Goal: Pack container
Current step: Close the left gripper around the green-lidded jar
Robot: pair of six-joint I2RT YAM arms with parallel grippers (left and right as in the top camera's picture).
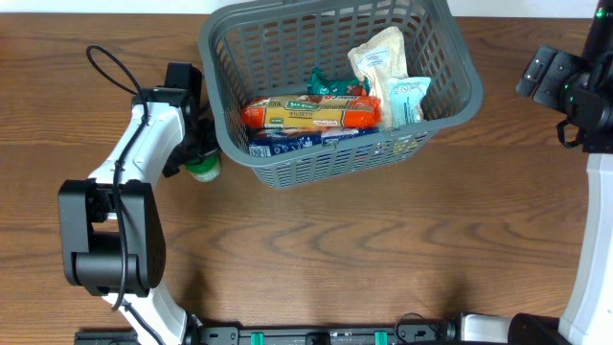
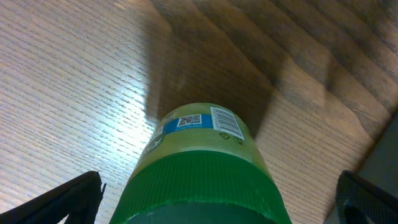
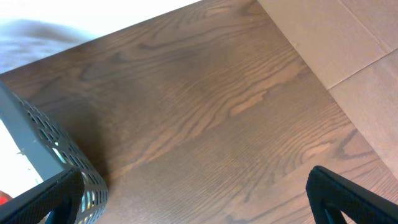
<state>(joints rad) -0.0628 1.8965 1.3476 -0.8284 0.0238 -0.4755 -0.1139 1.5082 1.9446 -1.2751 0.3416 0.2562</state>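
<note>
The dark grey slotted container (image 1: 326,165) stands at the table's back middle and holds several groceries: an orange packet (image 1: 311,113), a cream pouch (image 1: 378,56), a light blue and white packet (image 1: 407,99) and a green packet (image 1: 335,86). A green-capped bottle (image 1: 203,169) lies on the table just left of the container's front left corner. My left gripper (image 1: 196,153) is open around this bottle (image 2: 202,168), its fingers (image 2: 217,199) clear of the cap on both sides. My right gripper (image 1: 541,72) is open and empty at the far right, with the container's corner (image 3: 43,149) at its left.
A blue packet (image 1: 287,139) lies at the container's front wall. The brown wooden table (image 1: 383,249) stretches in front of the container. A lighter floor (image 3: 348,37) shows beyond the table's edge in the right wrist view.
</note>
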